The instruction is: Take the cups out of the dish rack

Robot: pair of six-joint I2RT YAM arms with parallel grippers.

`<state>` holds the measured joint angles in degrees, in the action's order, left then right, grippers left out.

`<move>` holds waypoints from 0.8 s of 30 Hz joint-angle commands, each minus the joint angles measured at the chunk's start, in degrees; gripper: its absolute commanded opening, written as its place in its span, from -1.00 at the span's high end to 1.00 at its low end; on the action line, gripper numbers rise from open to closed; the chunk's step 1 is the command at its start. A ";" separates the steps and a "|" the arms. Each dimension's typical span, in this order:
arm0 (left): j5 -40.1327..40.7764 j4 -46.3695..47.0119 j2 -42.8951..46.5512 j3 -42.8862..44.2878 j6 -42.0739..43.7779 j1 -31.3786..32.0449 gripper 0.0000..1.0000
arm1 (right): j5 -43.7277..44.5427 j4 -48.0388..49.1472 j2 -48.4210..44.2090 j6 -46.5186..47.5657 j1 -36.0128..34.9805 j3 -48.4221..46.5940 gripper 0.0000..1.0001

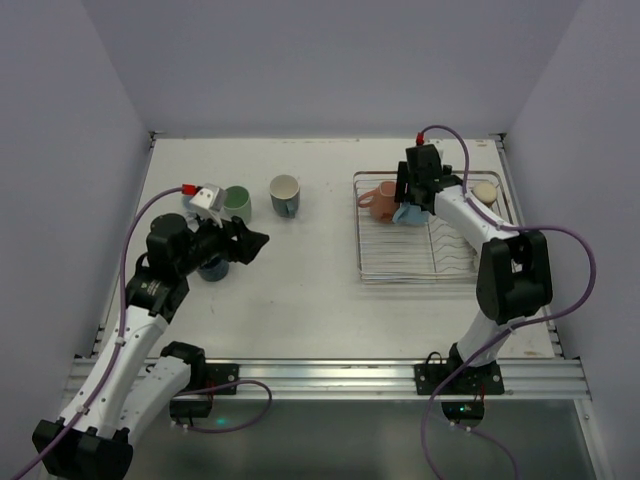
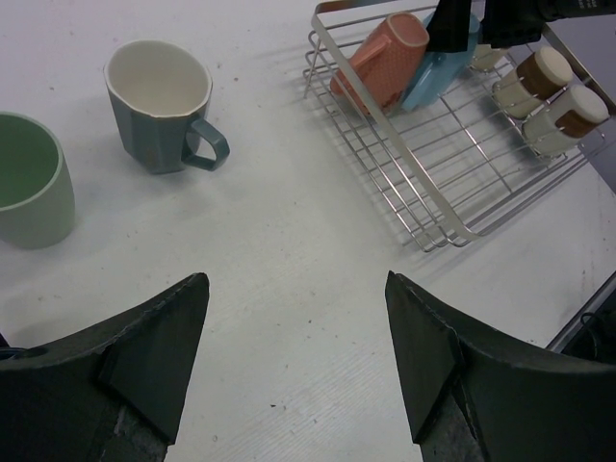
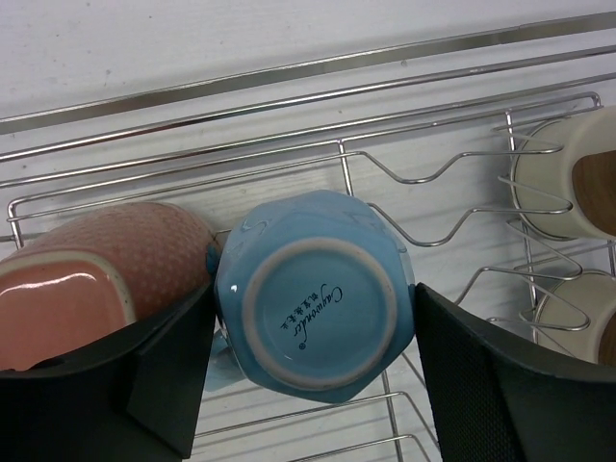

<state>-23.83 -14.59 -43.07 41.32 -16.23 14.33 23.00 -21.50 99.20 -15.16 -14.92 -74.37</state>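
Note:
The silver wire dish rack stands at the right. A salmon-pink cup and a light blue cup lean side by side at its far left end. My right gripper is down in the rack. In the right wrist view its fingers press both sides of the light blue cup, whose base faces the camera, with the pink cup touching on the left. My left gripper is open and empty over bare table, left of the rack.
A green cup and a grey-blue mug stand upright on the table at the far left. A dark blue cup sits under my left arm. Three beige cups lie among the rack's divider prongs.

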 commanded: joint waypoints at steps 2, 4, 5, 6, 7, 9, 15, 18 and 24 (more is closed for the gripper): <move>-1.74 2.02 -0.35 -0.10 0.85 0.17 -0.57 | 1.08 0.93 -0.32 1.45 0.59 -2.36 -0.19; -2.18 2.20 -0.52 0.08 0.67 0.26 -0.57 | 1.52 2.51 -3.29 1.18 0.59 -1.05 0.18; -2.35 2.20 -0.52 0.08 0.50 0.26 -0.57 | 1.52 3.47 -4.88 1.18 0.59 -0.35 0.18; -2.70 2.54 -0.44 0.25 0.32 0.26 -0.57 | 1.08 5.48 -6.54 1.01 0.59 1.49 0.27; -3.75 2.72 -0.52 0.69 -0.38 0.26 -0.57 | 0.99 6.20 -9.95 0.83 0.59 2.38 0.30; -5.51 3.34 -0.87 1.30 -1.34 0.26 -0.57 | 1.16 7.43 -13.22 0.13 0.50 4.48 0.36; -11.67 6.15 -2.98 3.85 -5.74 0.44 -0.60 | -1.20 8.49 -23.95 -2.77 0.50 9.14 0.48; -14.39 7.81 -4.91 5.26 -7.85 1.05 -0.60 | -3.57 9.36 -29.21 -4.35 0.59 11.69 0.49; -16.95 20.70 -9.39 3.86 -17.16 6.41 -0.60 | -17.94 15.05 -40.03 -10.58 0.42 19.24 0.54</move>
<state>-37.06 -4.56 -50.54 44.36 -26.44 18.11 15.42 -16.12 64.36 -20.78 -14.48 -58.08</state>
